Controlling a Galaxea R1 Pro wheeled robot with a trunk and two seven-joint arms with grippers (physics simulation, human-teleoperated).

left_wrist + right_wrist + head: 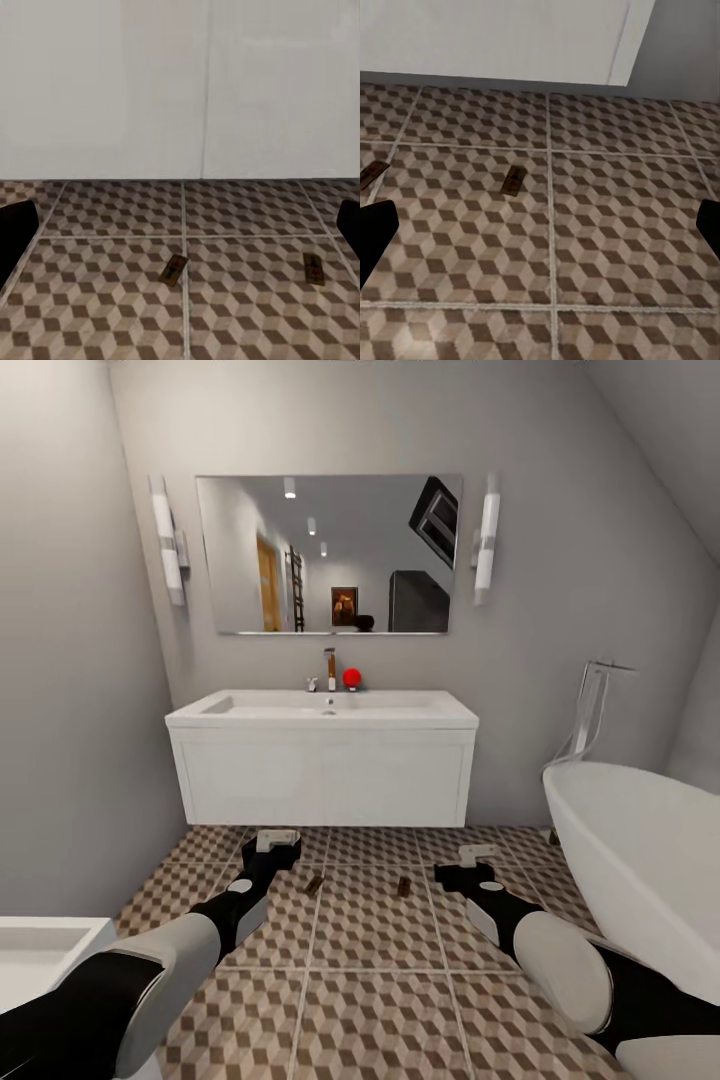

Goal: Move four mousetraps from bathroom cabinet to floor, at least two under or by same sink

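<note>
Both arms reach forward low over the floor [380, 1000] in front of the sink [322, 765]; the left gripper [277, 844] and right gripper [476, 857] hang empty, each with its dark fingers spread wide apart at the edges of its wrist view. Between the grippers, just short of the sink's front, two mousetraps lie flat on the cube-patterned tiles: the left trap [313, 884] close to the left gripper, the right trap [404, 887] nearer the right one, the two well apart. In the left wrist view both traps [175, 269] [313, 268] lie before the sink's plain white door panels; the right wrist view has one [514, 180] mid-floor and the other [373, 175] at its border. On the sink top stand a faucet [329, 670] and a red ball-like thing [351, 678]; its basin looks empty. Above the sink hangs a mirror [328, 555] flanked by two tube lights. Right of the sink curves a white bathtub [640, 860]. No writing is readable
</note>
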